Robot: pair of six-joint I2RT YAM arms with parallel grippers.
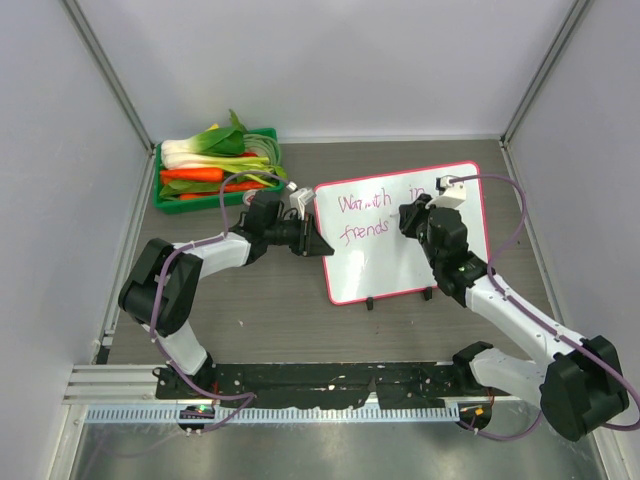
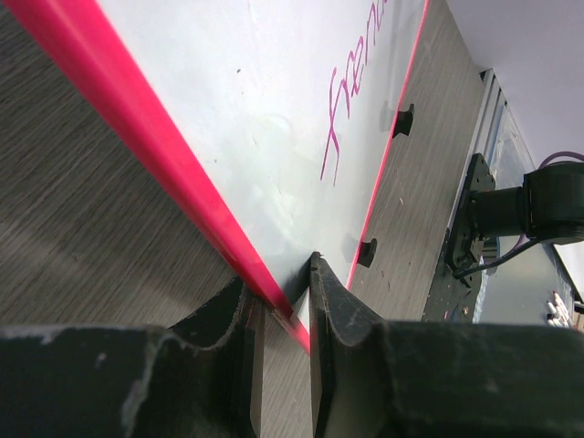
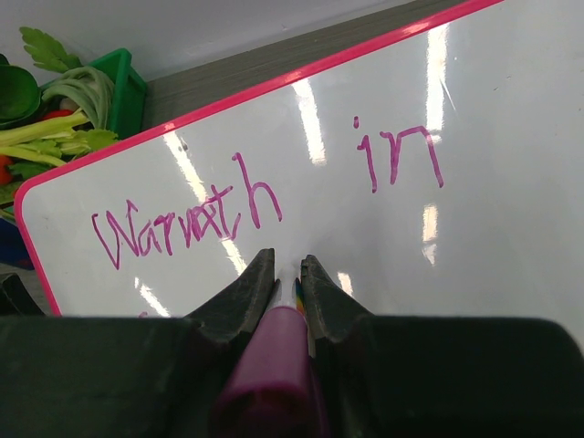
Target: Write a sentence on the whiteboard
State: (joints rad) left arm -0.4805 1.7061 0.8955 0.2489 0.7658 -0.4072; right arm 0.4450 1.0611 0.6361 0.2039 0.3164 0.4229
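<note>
Left claw point(image 2: 285, 292) pinches the board point(image 2: 228, 119) by its frame; right claw point(image 3: 287, 266) grips a marker point(image 3: 272, 370), writing point(image 3: 182, 219) just ahead of its tips. Hard pressing could slide the board from that pinch

Pale grey walls point(image 1: 300, 60) (slim metal posts point(image 1: 109, 75) at the corners) enclose a dark wood-grain tabletop point(image 1: 290, 325).

Whiteboard point(image 1: 390, 265) on the table point(image 1: 290, 335), crate point(image 1: 168, 205) behind it to the left, left gripper point(image 1: 319, 244) at its left edge
</note>
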